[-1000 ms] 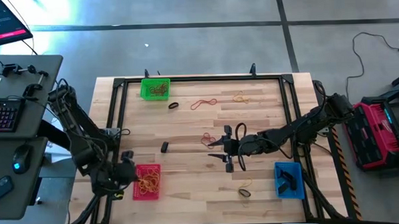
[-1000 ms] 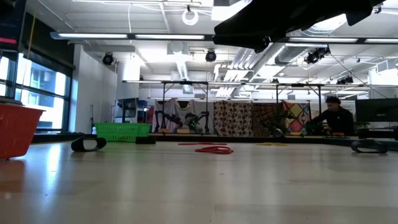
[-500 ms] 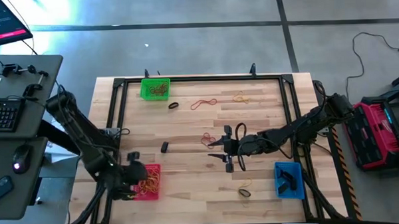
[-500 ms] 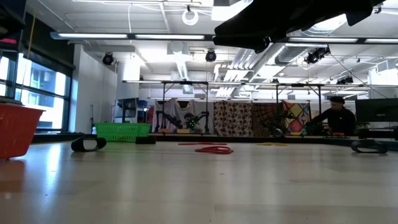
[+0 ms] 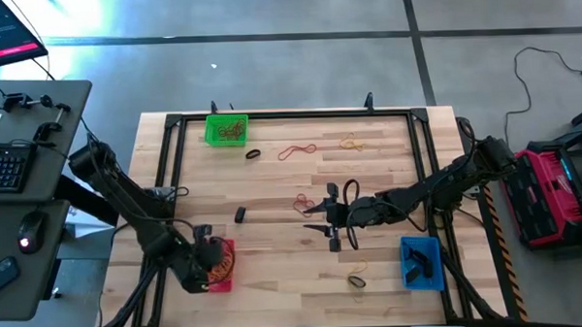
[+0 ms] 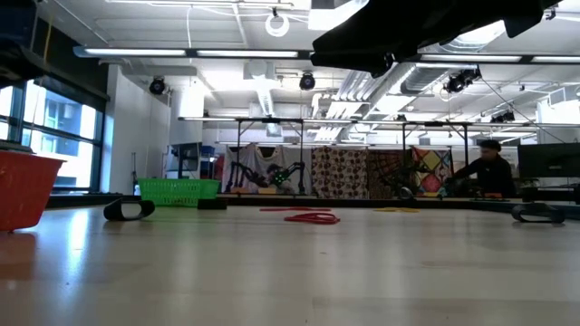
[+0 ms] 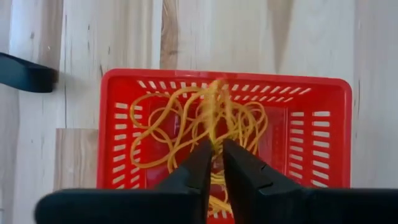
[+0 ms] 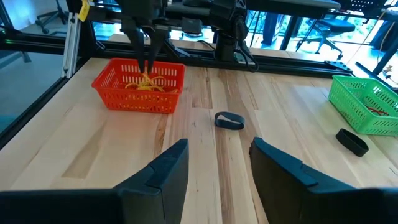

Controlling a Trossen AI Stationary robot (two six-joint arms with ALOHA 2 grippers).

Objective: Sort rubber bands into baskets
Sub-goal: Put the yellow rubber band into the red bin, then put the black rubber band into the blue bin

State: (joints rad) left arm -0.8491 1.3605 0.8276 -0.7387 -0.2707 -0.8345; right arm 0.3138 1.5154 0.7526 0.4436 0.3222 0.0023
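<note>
The red basket (image 5: 217,266) stands near the table's near left corner and holds several yellowish-tan rubber bands (image 7: 168,134). My left gripper (image 5: 207,256) hangs over it, fingers pointing down, shut on a yellowish band (image 7: 215,109); it also shows in the right wrist view (image 8: 147,62). My right gripper (image 5: 322,224) is open and empty at mid-table, pointing toward the table's left edge. The green basket (image 5: 226,130) stands at the far left and the blue basket (image 5: 421,262) at the near right. Loose red (image 5: 296,151), yellowish (image 5: 349,141) and black (image 5: 253,154) bands lie on the table. My left gripper pinches a yellowish rubber band (image 7: 215,127) between its two fingertips, from above, pointing down. The band hangs below the fingers over the red basket (image 8: 147,79), its lower part among the bands lying inside.
More bands lie at mid-table: a red one (image 5: 303,201), a black one (image 5: 240,215), and a black and yellowish pair (image 5: 357,277) near the blue basket. A black frame (image 5: 289,114) runs round the tabletop. A person sits beyond the table (image 6: 489,167).
My left gripper has gone toward the table's right edge, from beside the red basket's left side to over the basket.
</note>
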